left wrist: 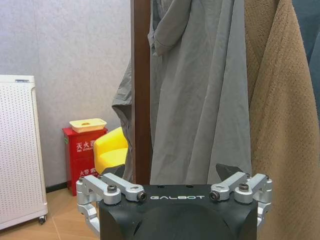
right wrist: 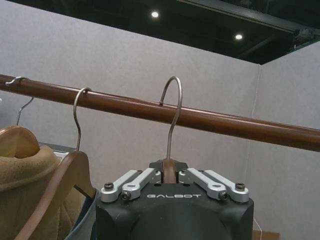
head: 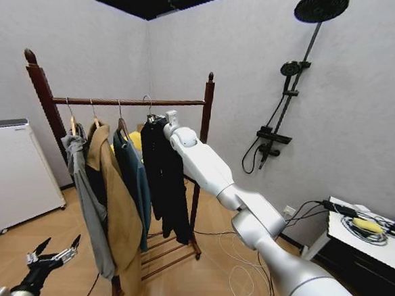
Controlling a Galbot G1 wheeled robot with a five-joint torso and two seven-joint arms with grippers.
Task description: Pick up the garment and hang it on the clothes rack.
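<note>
— One hook is seen above the right gripper (right wrist: 170, 175), looped over the clothes rack (head: 129, 102) rail?
— Yes; the garment (head: 165, 179) hangs below it, its hanger neck clamped for steadying. The left gripper (head: 53, 254) is parked low, spread wide.

The room is evenly and brightly lit from above. Two small round ceiling spotlights (right wrist: 155, 14) are seen glowing against the dark ceiling above the reddish-brown wooden rail (right wrist: 210, 119), along which a soft highlight is carried. Only faint, diffuse shadows are cast on the grey textured walls. Straight lines are bowed toward the edges in the head view. No motion blur is noticed.
</note>
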